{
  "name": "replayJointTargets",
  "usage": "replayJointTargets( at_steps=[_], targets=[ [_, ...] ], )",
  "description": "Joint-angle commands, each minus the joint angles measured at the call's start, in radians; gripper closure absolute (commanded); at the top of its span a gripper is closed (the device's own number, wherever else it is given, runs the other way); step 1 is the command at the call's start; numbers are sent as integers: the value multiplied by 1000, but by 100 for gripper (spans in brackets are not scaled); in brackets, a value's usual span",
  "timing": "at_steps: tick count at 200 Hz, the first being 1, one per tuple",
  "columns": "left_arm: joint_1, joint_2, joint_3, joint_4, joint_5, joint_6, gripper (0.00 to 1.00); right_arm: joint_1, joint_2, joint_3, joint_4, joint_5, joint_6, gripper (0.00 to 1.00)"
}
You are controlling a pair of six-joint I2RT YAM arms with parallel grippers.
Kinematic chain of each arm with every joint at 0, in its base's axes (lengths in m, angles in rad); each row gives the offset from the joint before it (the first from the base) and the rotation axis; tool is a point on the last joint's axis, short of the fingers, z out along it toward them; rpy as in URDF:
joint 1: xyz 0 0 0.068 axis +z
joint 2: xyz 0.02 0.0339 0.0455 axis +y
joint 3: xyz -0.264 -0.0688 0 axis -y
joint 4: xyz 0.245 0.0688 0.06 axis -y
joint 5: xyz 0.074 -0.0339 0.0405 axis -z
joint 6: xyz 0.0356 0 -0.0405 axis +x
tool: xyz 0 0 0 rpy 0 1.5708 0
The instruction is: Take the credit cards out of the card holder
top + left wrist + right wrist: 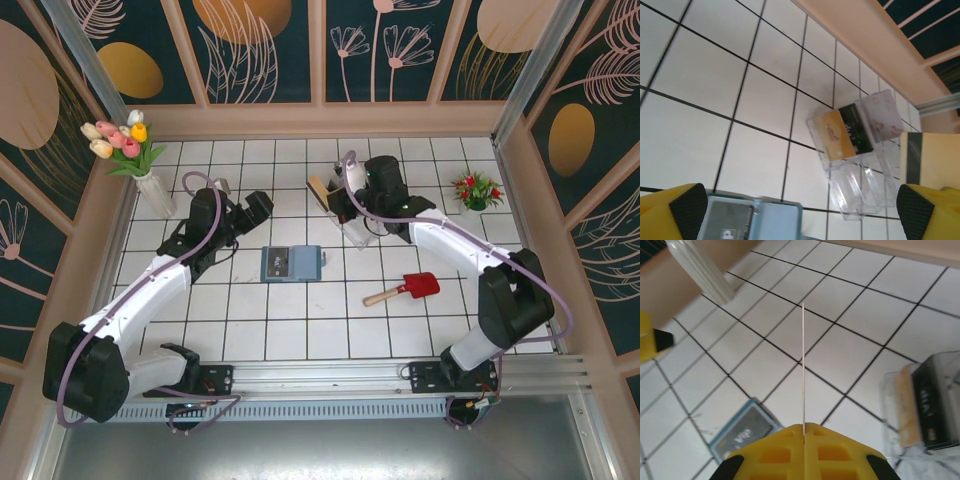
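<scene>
Clear box (856, 185) holding cards (855, 131), grey card (726, 226) in card holder (781, 221), right jaws pinching thin card (803, 365), left jaws spread, empty.

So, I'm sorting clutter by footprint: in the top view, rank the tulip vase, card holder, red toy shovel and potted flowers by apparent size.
Largest: the tulip vase, though its height brings it nearer the camera.
Then the card holder.
Last, the red toy shovel and the potted flowers: too alike to rank.
</scene>
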Motion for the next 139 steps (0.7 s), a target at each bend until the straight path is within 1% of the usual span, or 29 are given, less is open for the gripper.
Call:
replayJointTargets(
  at_steps=[1,52,83,139],
  targets=[
    [8,4,17,-29,-77,58,2,-3,54,73,-80,97,-154,100],
    [11,45,39,-57,-73,81,1,-2,183,163,-113,150,-228,100],
    [13,53,34,-56,-68,79,2,-2,251,198,-122,168,-233,100],
    [13,76,33,-53,-56,76,1,-3,308,207,-134,219,-257,100]
  ],
)
